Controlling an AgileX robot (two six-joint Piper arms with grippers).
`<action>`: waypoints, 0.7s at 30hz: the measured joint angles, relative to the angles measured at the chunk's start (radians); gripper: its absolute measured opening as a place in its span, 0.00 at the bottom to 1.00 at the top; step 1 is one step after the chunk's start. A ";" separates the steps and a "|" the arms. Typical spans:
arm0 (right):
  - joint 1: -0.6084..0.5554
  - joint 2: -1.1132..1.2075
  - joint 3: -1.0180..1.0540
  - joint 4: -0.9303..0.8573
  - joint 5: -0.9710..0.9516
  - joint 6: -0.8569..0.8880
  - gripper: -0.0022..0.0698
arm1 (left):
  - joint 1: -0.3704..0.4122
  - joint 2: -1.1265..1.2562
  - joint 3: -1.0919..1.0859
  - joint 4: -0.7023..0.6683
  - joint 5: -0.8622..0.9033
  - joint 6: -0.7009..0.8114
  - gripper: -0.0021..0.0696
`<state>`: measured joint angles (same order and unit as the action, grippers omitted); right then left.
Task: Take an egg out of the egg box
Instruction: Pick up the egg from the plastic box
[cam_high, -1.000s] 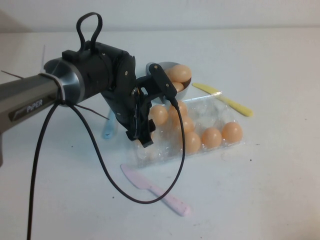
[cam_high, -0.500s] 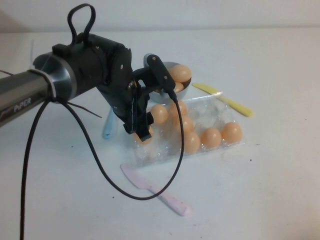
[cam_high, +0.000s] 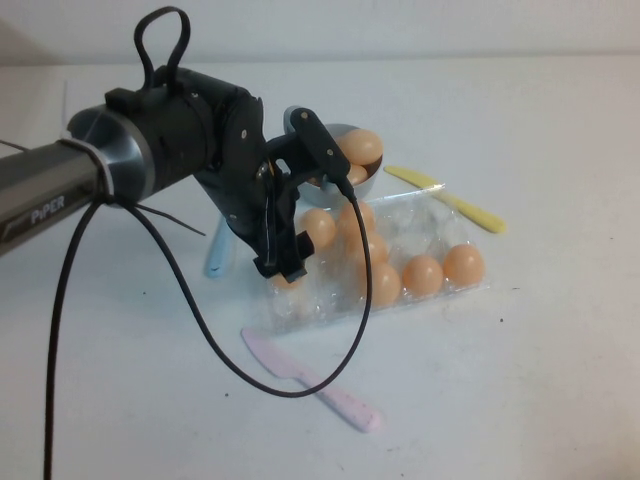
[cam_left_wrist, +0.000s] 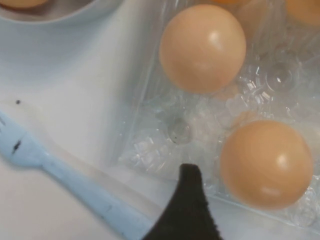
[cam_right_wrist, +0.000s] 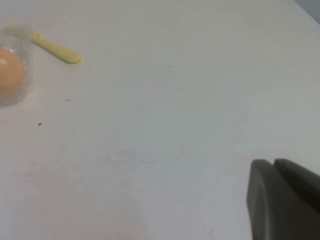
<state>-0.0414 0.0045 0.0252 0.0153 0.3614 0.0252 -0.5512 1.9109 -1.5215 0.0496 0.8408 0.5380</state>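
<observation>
The left gripper (cam_high: 285, 262) hovered with jaws parted, grasping nothing, over the nearest egg (cam_left_wrist: 266, 163) in the clear egg box (cam_high: 452, 290); it needed centring first, while the right gripper (cam_right_wrist: 285, 200), jaws apparently together, idled over bare worktop (cam_right_wrist: 165, 115).

One egg box (cam_high: 440, 225) of clear plastic lies on the table. In it I count seven eggs (cam_high: 422, 275), one half hidden. One grey bowl (cam_high: 372, 182) behind it holds at least three more. There is one blue fork (cam_high: 215, 262), one pink knife (cam_high: 310, 385) near the front edge and one yellow knife (cam_high: 450, 200). Two grippers: the left gripper (cam_high: 290, 265) over the box's left end, the right gripper (cam_right_wrist: 285, 200) over bare table.
</observation>
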 joint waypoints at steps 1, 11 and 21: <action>0.000 0.000 0.000 0.000 0.000 0.000 0.01 | 0.000 0.008 0.000 -0.003 0.000 -0.002 0.76; 0.000 0.000 0.000 0.000 0.000 0.000 0.01 | 0.000 0.044 0.000 -0.041 -0.023 0.026 0.84; 0.000 0.000 0.000 0.000 0.000 0.000 0.01 | 0.000 0.070 0.000 -0.056 -0.022 0.059 0.69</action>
<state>-0.0414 0.0045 0.0252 0.0153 0.3614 0.0252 -0.5512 1.9805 -1.5215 -0.0068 0.8191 0.5970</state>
